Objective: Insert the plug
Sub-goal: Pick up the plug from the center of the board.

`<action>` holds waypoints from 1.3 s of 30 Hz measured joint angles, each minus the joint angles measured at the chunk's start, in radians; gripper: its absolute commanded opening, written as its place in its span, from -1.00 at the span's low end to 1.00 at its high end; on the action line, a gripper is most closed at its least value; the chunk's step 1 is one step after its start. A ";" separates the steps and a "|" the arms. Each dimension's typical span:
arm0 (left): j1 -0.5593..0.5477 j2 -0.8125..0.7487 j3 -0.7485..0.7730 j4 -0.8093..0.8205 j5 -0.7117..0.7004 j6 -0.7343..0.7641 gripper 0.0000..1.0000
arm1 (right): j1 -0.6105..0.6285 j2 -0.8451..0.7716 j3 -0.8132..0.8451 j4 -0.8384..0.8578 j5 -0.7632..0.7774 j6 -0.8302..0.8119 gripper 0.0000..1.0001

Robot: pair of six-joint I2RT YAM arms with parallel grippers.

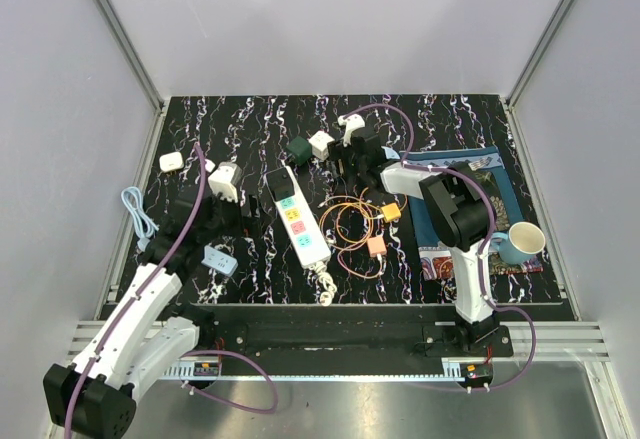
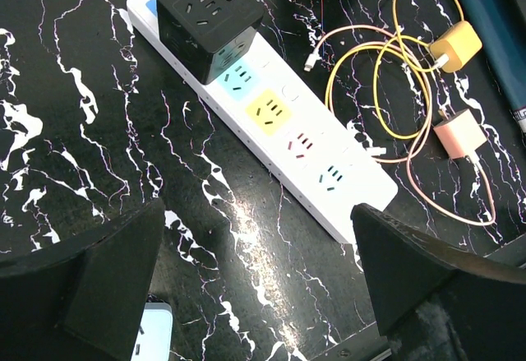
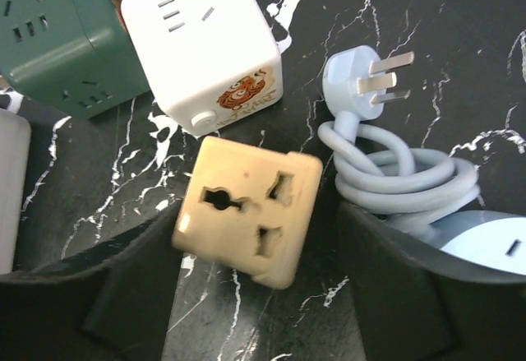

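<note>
Your right gripper [image 3: 255,228] is clamped on the beige adapter [image 3: 246,205], beyond the far end of the power strip [image 1: 300,221] (tilted in the grip). That tilt could jam it at the socket. Your left gripper [image 2: 259,229] hangs spread and empty, left of the strip.

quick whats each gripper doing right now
left gripper: open, holding nothing
right gripper: closed on the cream adapter

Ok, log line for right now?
left tool: open, empty, beside white power strip | right tool: shut on beige adapter | insertion: not yet done
</note>
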 measured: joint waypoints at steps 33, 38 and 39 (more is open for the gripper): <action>-0.011 0.397 0.448 -0.066 0.229 -0.193 0.98 | 0.259 -0.745 -0.358 -0.157 -0.160 -0.304 -0.71; -0.076 0.429 0.495 -0.079 0.247 -0.202 0.97 | 0.281 -0.751 -0.359 -0.220 -0.159 -0.352 -0.71; -0.093 0.441 0.505 -0.082 0.247 -0.201 0.97 | 0.284 -0.751 -0.359 -0.233 -0.159 -0.360 -0.71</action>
